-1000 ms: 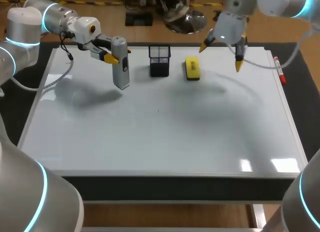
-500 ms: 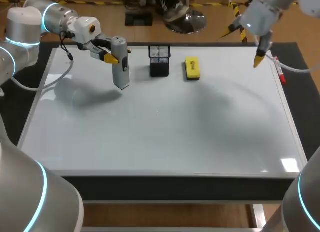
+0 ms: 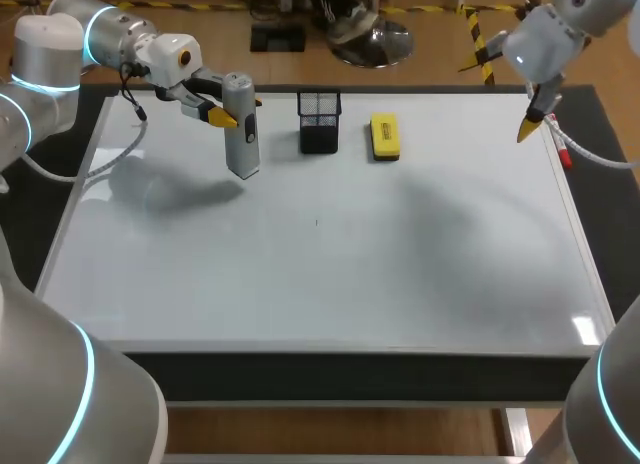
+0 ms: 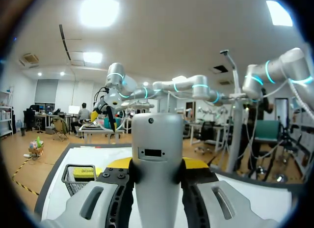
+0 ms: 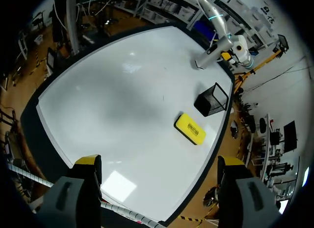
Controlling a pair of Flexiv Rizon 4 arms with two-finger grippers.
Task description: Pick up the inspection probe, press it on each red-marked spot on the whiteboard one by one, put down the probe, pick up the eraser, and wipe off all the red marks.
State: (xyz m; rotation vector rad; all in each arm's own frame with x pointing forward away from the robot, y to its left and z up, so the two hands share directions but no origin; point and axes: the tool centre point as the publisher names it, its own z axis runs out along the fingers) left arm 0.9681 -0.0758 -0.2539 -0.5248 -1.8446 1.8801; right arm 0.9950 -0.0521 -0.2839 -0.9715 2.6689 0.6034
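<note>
The grey inspection probe [image 3: 241,134] hangs upright over the whiteboard's [image 3: 320,264] far left part, its tip well above the surface. My left gripper [image 3: 228,112] is shut on its upper half; in the left wrist view the probe [image 4: 157,154] fills the gap between the fingers [image 4: 120,163]. The yellow eraser [image 3: 384,137] lies flat at the far middle and shows ahead of my right gripper [image 5: 159,164] as eraser [image 5: 191,128]. My right gripper [image 3: 507,92] is open and empty, high over the far right corner. I see no red marks on the board.
A black mesh holder [image 3: 319,121] stands between probe and eraser, also seen as holder [image 5: 212,100]. A red-capped marker [image 3: 560,144] lies along the board's right edge under my right arm. A tiny dark speck [image 3: 317,222] sits mid-board.
My right gripper has swung from beside the eraser to the far right corner of the board, still open. The left arm and the probe have not moved.
</note>
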